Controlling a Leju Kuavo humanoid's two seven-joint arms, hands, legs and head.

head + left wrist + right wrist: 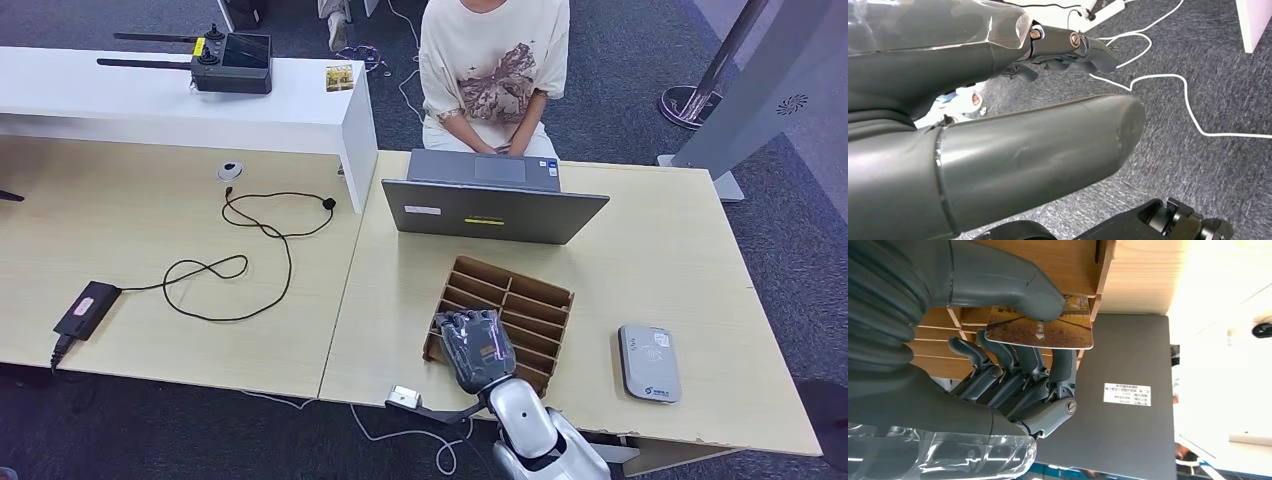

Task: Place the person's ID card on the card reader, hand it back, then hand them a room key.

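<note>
Fingers (pixel 1013 360) of our right hand (pixel 478 347) curl beneath a card (pixel 1040 329) printed with an autumn-coloured picture, and our thick grey thumb (pixel 998 282) presses down on its top face, so we hold the card pinched flat between thumb and fingers. We cannot tell from its face whether it is a room key or the ID card. In the head view our right hand sits over the near-left part of the brown slotted card organizer (pixel 520 300), and in the right wrist view the card lies at the edge of that wooden organizer, partly over its dividers.

Our left hand (pixel 1068 47) hangs low over grey carpet (pixel 1198 90) crossed by a white cable (pixel 1168 77); its dark fingers look loosely curled with nothing between them, though we see them only partly.

On the light wooden table (pixel 660 240) the grey card reader (pixel 648 362) lies to the right of the organizer, well apart from our hand. Beyond the organizer stands an open grey laptop (pixel 492 208), its back toward us, and a person (pixel 492 70) in a cream printed T-shirt sits behind it with hands down in the lap. On the adjoining table to the left lie a black power adapter (pixel 86 309) and a looping black cable (pixel 240 255).
</note>
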